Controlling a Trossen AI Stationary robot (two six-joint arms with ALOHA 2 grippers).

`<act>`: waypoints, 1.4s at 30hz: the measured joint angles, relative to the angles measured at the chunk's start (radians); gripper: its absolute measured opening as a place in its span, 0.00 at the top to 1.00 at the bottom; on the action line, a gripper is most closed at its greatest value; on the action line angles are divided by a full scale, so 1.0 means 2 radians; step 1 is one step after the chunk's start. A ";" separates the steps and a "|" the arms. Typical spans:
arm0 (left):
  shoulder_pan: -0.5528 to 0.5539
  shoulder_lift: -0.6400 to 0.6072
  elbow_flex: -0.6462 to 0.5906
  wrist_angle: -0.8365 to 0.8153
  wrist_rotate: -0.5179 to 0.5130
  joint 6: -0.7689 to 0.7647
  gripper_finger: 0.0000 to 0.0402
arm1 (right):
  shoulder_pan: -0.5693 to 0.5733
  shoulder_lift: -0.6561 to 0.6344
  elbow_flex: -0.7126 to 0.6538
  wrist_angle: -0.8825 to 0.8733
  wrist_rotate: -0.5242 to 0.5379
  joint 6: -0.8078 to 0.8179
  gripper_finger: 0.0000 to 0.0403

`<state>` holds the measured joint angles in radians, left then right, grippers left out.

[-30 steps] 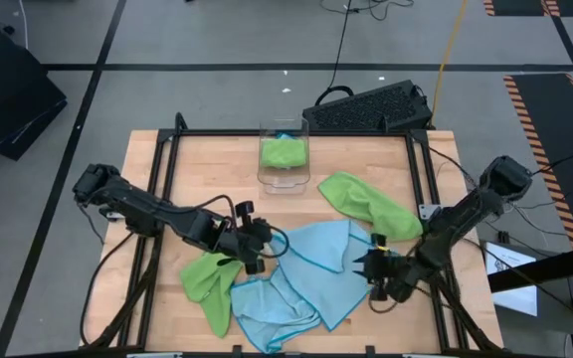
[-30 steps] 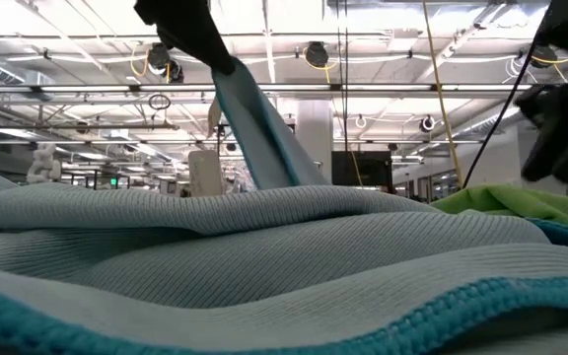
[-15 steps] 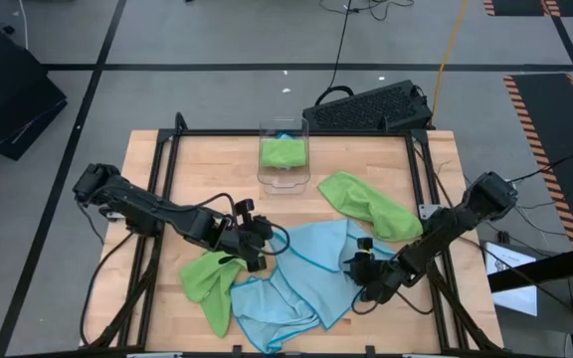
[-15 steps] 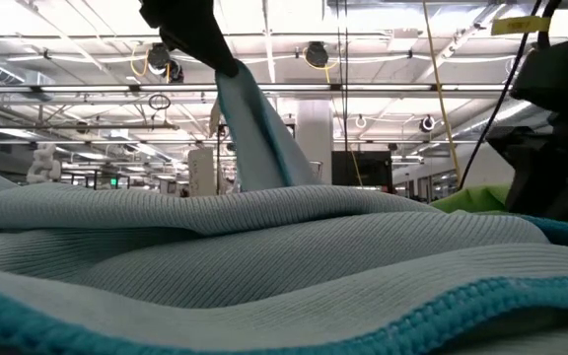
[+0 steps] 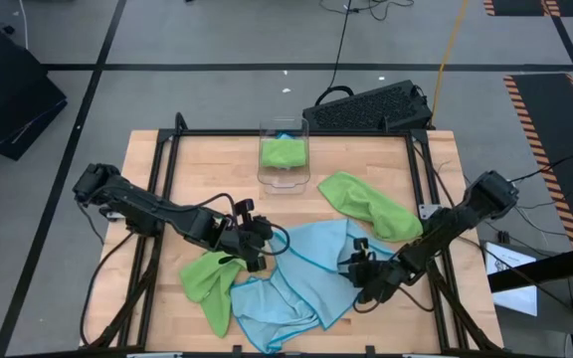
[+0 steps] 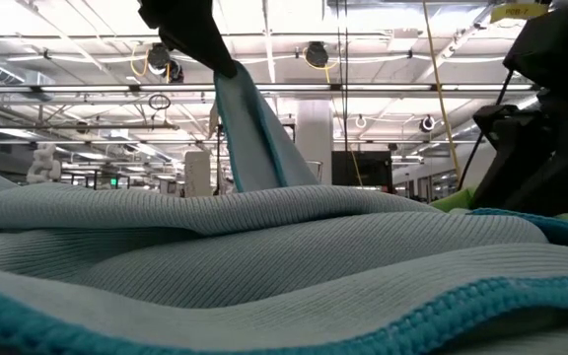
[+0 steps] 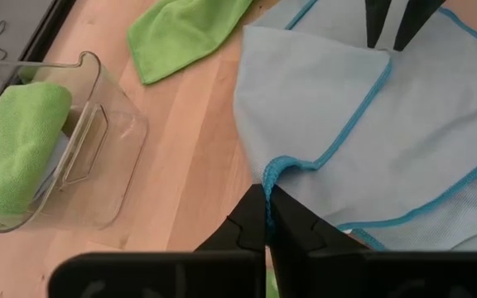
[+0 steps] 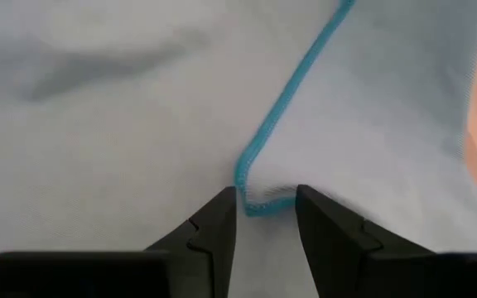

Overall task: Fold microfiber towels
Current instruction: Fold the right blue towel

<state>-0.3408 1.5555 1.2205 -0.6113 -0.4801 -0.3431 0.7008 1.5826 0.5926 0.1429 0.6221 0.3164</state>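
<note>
Wooden bench carries a crumpled light blue towel near its front-middle. Left end effector, pressed together, pinches that towel's corner and lifts it. Right end effector, spread, straddles the towel's teal hem at its right edge.

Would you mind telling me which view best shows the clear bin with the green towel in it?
The left wrist view: the bin shows close, its green towel folded inside. The high view shows it small at the table's back edge. The low and right wrist views miss it.
</note>
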 joint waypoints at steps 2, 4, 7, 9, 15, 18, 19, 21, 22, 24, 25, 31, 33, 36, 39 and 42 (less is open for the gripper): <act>0.000 0.000 0.000 0.000 0.000 0.000 0.98 | -0.004 0.005 0.000 0.001 -0.014 0.000 0.70; 0.000 0.000 0.000 0.000 0.000 0.000 0.97 | -0.008 0.010 0.000 0.006 -0.025 0.004 0.70; 0.000 0.000 0.000 0.000 0.000 0.000 0.98 | -0.011 0.010 0.000 0.018 -0.025 0.005 0.70; 0.000 0.000 0.000 0.000 0.000 0.000 0.99 | -0.014 0.010 0.000 0.024 -0.022 0.005 0.70; 0.000 0.000 0.000 0.001 0.000 0.000 0.97 | -0.026 0.010 0.000 0.029 0.023 0.014 0.74; -0.001 0.000 0.000 0.001 0.000 0.000 0.98 | -0.035 0.010 0.000 0.033 0.038 0.007 0.86; -0.001 0.000 0.000 0.001 0.000 0.000 0.99 | -0.038 0.010 0.000 0.034 0.042 0.003 0.90; -0.001 0.000 0.000 0.001 0.000 0.000 0.99 | -0.048 0.009 0.000 0.035 0.042 -0.011 0.97; -0.001 0.000 0.000 0.001 0.000 0.000 0.98 | -0.054 0.007 0.000 0.033 0.042 -0.016 0.98; -0.001 0.000 0.000 0.001 0.000 0.001 0.97 | -0.069 -0.002 0.000 0.034 0.042 -0.019 0.97; -0.001 0.000 0.000 0.001 0.000 0.001 0.97 | -0.078 -0.008 0.000 0.034 0.043 -0.020 0.97; -0.001 0.000 0.000 0.001 0.000 0.004 0.99 | -0.135 -0.052 0.000 0.033 0.041 -0.046 0.98; -0.001 0.000 0.000 0.002 0.000 0.004 0.98 | -0.153 -0.067 0.000 0.024 0.021 -0.051 0.98; -0.001 0.000 0.000 0.002 0.000 0.002 0.97 | -0.175 -0.093 0.000 0.002 -0.021 -0.046 0.94; -0.001 0.000 0.000 0.002 0.000 0.002 0.99 | -0.185 -0.118 0.000 -0.026 -0.054 -0.037 0.87; -0.001 0.000 0.000 0.003 0.000 0.002 0.98 | -0.185 -0.135 0.000 -0.047 -0.072 -0.021 0.79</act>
<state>-0.3424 1.5555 1.2205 -0.6051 -0.4805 -0.3401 0.3304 1.3128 0.5926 0.0497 0.4788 0.2738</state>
